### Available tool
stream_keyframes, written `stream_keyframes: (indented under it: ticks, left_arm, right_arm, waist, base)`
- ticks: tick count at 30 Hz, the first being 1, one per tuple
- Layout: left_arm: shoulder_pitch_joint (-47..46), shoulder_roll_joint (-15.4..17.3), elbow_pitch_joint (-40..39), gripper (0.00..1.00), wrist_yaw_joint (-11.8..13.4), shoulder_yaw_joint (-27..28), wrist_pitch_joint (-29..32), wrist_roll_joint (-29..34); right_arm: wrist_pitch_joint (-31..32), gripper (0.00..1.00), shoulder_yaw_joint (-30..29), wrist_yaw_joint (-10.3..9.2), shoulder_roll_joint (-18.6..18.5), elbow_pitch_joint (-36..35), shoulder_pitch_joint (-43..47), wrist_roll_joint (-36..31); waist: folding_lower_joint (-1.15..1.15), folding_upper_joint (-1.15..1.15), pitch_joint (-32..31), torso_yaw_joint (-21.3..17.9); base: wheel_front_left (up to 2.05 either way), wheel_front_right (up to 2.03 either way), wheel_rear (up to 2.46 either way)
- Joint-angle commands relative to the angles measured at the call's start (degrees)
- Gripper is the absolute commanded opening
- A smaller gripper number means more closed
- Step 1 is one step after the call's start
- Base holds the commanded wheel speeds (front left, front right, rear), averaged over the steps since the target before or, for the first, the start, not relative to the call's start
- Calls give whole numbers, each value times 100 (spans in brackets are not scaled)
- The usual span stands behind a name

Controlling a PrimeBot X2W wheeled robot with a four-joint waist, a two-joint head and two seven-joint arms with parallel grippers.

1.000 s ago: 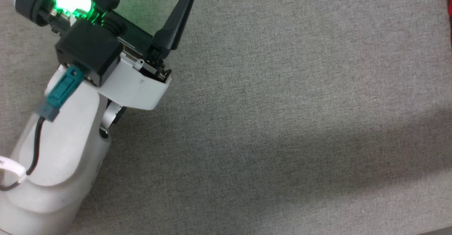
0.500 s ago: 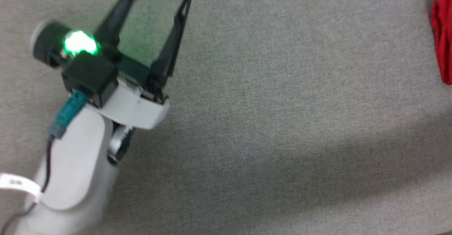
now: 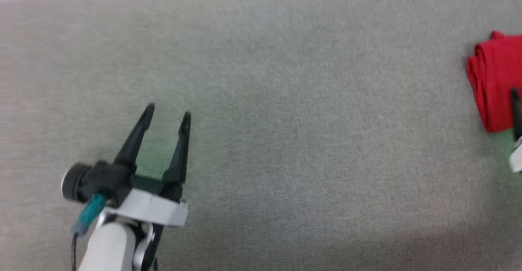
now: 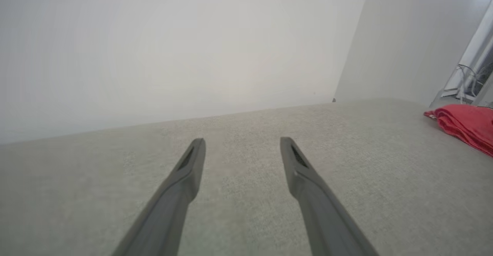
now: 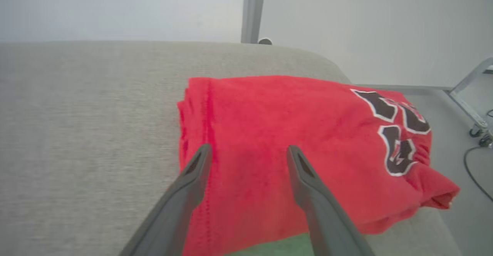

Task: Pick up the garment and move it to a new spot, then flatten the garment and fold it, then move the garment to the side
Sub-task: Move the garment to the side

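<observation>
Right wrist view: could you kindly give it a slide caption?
Open right hand over the folded red garment on a grey surface.

Garment (image 3: 493, 79) lies folded on tabletop (image 3: 306, 120), at far right side, close to its edge. Left pincer (image 3: 168, 111) over tabletop at lower left, well apart from garment. Right pincer (image 5: 248, 149) above garment's near side. Wall (image 4: 173, 48) behind tabletop.

Open grey surface (image 3: 310, 140); folded garment (image 3: 495, 79) at right edge.
</observation>
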Motion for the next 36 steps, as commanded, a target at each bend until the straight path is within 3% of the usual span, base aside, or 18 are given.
stream_keyframes:
  ticks: [1,10,19,36]
  left_arm:
    - [260,-98,4,100,-12,113,-5,13]
    - [1126,-372,61,100,-12,547,-5,-69]
    - [1769,-442,4,100,-13,739,-4,-72]
    - [2313,-389,-324,100,-12,807,-4,-454]
  right_arm:
    - [-38,100,-16,-10,120,-140,293,79]
    - [-45,100,-707,-10,860,-1399,1559,-100]
    - [-47,100,-1152,-10,1428,-2510,2566,-622]
    - [-46,100,-1802,-10,1599,-4116,3952,-834]
  waist:
    - [0,0,-864,600]
    - [0,0,-1573,1067]
    - [0,0,-2104,1171]
    - [0,0,-2214,1109]
  base:
    - [0,0,0]
    - [0,0,0]
    - [0,0,0]
    - [0,0,0]
